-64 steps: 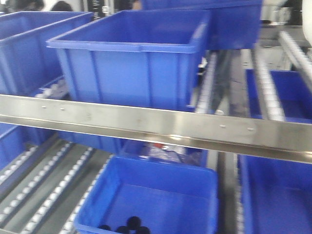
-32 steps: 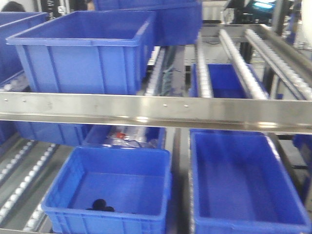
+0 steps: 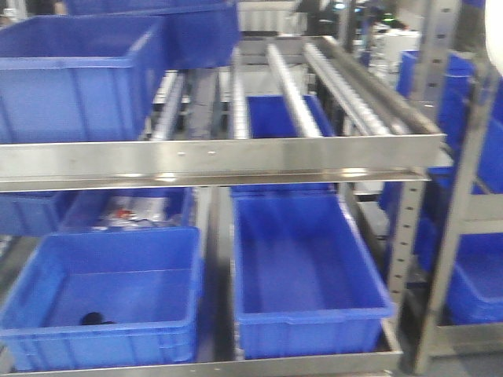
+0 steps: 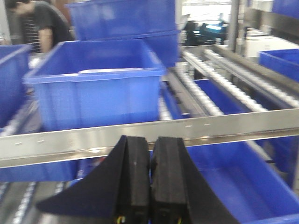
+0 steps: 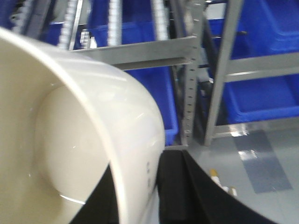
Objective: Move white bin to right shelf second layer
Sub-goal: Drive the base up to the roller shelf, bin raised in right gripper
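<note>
Front view: the steel front bar runs across, and behind it is the right shelf second layer, long rails of white rollers with the right-hand lanes bare. A blue crate fills the left lane of that level. Two more sit below, the lower left crate with something small and dark in it, and the lower right crate.

Half a second ago that upper crate sat near centre. Now it's out at the left edge, and the rack's upright and a neighbouring rack have come into view on the right.

The white bin is off the shelf, up close to the right wrist camera. The right gripper pinches its wall, one black finger inside, one outside. The rack stands well beyond it. A pale sliver at the front view's top right corner may be its rim, but it's too blurred to say.

The left gripper has its pads pressed together on nothing, in front of the bar. A person bends behind the crates.
</note>
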